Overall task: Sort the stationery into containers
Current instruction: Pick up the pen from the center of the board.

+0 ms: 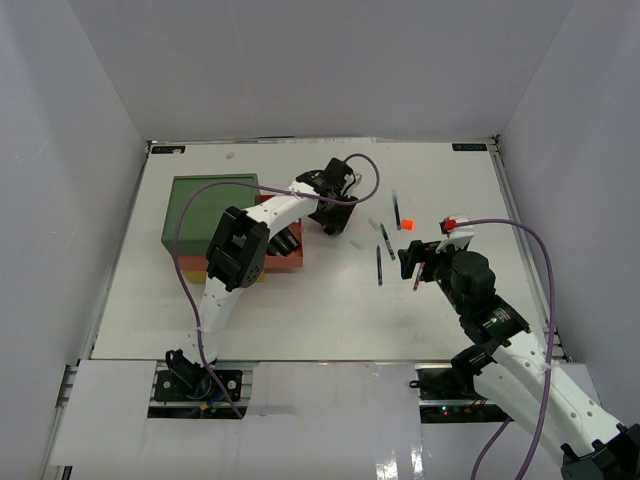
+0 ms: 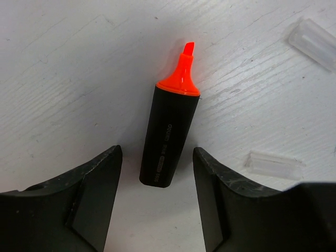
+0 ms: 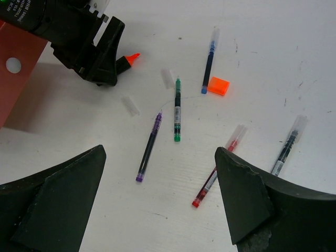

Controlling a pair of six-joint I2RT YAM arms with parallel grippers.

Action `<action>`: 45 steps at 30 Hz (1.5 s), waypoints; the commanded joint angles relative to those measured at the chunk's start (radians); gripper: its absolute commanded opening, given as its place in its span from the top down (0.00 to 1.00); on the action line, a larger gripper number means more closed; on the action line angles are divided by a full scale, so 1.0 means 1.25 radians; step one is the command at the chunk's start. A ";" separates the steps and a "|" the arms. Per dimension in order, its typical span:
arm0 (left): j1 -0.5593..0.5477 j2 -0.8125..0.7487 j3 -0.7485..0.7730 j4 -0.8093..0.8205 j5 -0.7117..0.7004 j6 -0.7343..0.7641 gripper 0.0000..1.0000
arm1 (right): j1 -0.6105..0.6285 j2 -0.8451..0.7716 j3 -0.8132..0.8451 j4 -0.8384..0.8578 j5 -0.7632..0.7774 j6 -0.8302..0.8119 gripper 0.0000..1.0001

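Observation:
A stubby black highlighter (image 2: 169,137) with a bare orange tip lies flat on the white table. My left gripper (image 2: 156,152) is open, one finger on each side of the highlighter's rear end, not touching it. In the top view the left gripper (image 1: 328,212) is just right of the drawer stack (image 1: 205,205), which has a green top and a red-orange drawer (image 1: 287,262) pulled out. My right gripper (image 3: 160,152) is open and empty above several thin pens: purple (image 3: 149,147), green (image 3: 177,109), blue (image 3: 209,63), red (image 3: 218,168) and black (image 3: 287,147).
An orange cap (image 3: 218,85) lies beside the blue pen. Clear pen caps (image 2: 275,164) (image 2: 315,39) lie right of the highlighter. White walls close in the table (image 1: 300,310) on three sides. Purple cables loop over both arms.

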 commanded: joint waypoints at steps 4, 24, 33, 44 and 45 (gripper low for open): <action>-0.007 -0.028 -0.042 -0.037 -0.004 -0.016 0.36 | -0.001 -0.001 -0.005 0.022 0.017 -0.009 0.09; -0.019 -0.093 -0.063 -0.020 0.018 -0.008 0.79 | -0.002 -0.012 0.000 0.023 0.014 -0.001 0.09; -0.044 -0.183 -0.070 0.036 -0.009 0.013 0.91 | -0.002 0.025 0.025 0.046 -0.024 0.086 0.09; -0.118 -0.432 -0.245 0.152 -0.073 0.010 0.95 | -0.003 0.147 0.133 0.097 -0.053 0.171 0.05; -0.125 -0.450 -0.264 0.164 -0.083 0.012 0.95 | -0.003 0.156 0.144 0.102 -0.062 0.172 0.05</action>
